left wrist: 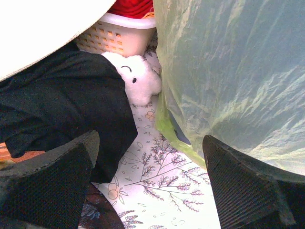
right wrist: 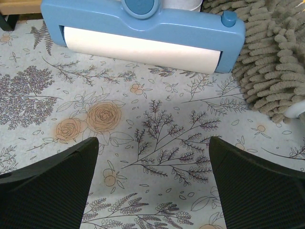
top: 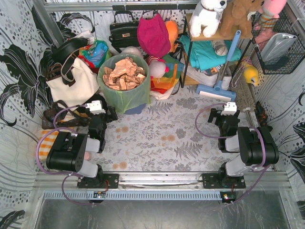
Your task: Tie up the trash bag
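Spread to the widest and clasping nothing on both sides: left gripper low by the flank of the thin translucent lime-green plastic trash bag, just beside it, right gripper over bare cloth well away. Likely parked so ahead of a first reach, the bag's mouth ungathered, folded out over a blue-grey round bin and heaped with brown crumpled scraps. Underneath, a pale floral tablecloth; around, a white canvas tote, a blue plastic floor sweeper.
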Controlling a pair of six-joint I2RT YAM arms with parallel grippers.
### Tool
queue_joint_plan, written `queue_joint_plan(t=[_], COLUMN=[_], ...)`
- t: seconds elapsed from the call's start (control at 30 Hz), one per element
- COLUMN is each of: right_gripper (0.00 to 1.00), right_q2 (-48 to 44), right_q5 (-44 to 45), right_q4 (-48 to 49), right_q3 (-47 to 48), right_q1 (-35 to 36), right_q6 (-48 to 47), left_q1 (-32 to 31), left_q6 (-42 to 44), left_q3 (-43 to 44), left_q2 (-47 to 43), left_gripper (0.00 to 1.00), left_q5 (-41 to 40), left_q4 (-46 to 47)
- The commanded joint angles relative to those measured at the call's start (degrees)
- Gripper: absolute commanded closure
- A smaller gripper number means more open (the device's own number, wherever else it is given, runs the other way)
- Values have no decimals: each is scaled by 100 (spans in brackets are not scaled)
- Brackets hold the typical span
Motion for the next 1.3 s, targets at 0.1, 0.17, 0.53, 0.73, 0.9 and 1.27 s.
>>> queue_joint_plan(t=[0.1, 0.17, 0.53, 0.73, 0.9, 1.27], right_gripper=[3, 3, 3, 3, 3, 3], right_q2=[-14, -14, -14, -14, -14, -57], right_q5=[23, 25, 15, 20, 22, -49], right_q4=[233, 233, 221, 235, 235, 152], right_q3=[68, 66, 72, 61, 66, 83], right_q1=[-8, -8, -8, -8, -8, -8], right_q6=[16, 23, 16, 17, 15, -6], left_q1=[40, 41, 50, 50, 50, 49], left_q6=[53, 53, 44, 53, 62, 77], left_q3=[105, 101, 111, 108, 94, 85], left_q2=[21, 13, 19, 12, 11, 10], left_gripper=[2, 2, 2, 2, 2, 2], left_q5=[23, 23, 32, 32, 32, 14], left_q4=[231, 226, 208, 219, 240, 258])
